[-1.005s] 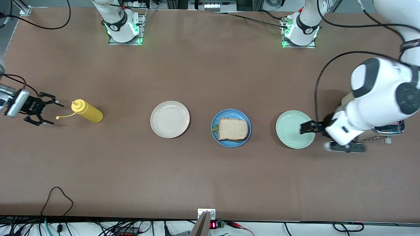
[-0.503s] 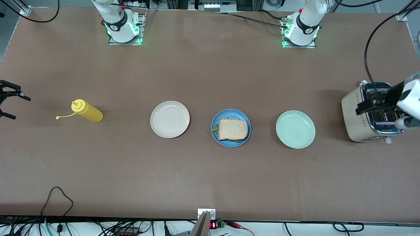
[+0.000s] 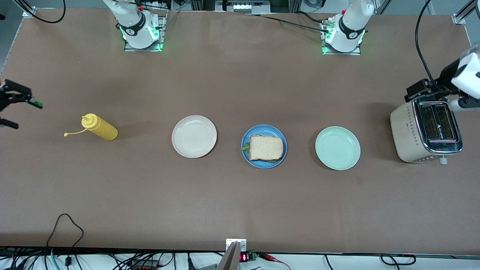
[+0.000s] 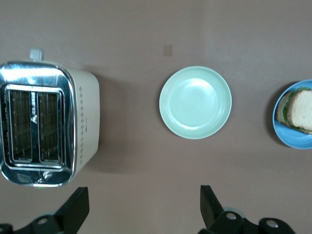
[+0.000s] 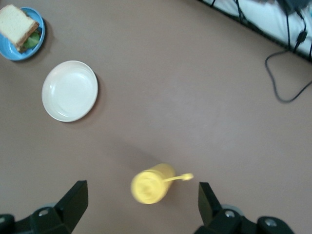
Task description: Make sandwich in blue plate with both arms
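Note:
The sandwich lies on the blue plate in the middle of the table, a toast slice on top and green lettuce peeking out at its edge. My left gripper hangs open and empty over the toaster's edge at the left arm's end of the table. In the left wrist view that gripper is over bare table, with the sandwich at the frame's edge. My right gripper is open and empty at the right arm's end. In the right wrist view this gripper frames the yellow bottle below.
A cream-white plate and a pale mint-green plate flank the blue plate, both bare. A yellow squeeze bottle stands upright toward the right arm's end. A toaster stands toward the left arm's end.
The left arm has swung from the mint-green plate out to the toaster. The right gripper has drawn back from the yellow bottle to the table's end. Both stayed open.

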`<state>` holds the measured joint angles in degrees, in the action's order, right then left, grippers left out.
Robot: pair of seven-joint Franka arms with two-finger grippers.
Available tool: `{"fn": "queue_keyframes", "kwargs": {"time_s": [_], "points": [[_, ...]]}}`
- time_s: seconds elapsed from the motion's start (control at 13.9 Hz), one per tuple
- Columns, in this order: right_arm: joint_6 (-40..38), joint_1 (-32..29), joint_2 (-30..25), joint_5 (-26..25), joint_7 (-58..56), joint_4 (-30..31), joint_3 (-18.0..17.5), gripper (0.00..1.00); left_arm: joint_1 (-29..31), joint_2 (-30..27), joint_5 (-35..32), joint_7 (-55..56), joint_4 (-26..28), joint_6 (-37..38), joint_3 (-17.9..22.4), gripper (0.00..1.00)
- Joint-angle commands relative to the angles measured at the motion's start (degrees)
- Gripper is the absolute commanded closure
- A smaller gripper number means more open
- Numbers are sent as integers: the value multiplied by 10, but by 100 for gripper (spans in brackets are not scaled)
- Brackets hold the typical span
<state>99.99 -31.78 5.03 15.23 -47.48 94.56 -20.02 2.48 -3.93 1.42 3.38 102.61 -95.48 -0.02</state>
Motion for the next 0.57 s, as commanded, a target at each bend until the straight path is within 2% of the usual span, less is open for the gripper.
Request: {"fn": "queue_keyframes", "kwargs": {"time_s": [0.0, 0.22, 0.36, 0.5], "points": [[-59, 50, -17, -31, 183, -23, 9, 0, 0, -20, -1, -1, 22, -1, -18, 0], [-109, 101, -15, -103, 278, -53, 16, 0, 8, -24, -1, -9, 23, 3, -17, 0], [-141, 151, -13, -127, 394, -65, 37, 0, 8, -24, -1, -9, 23, 3, -17, 0], [-137, 165, -5, -134, 440, -63, 37, 0, 9, -24, -1, -10, 23, 3, -17, 0]]}}
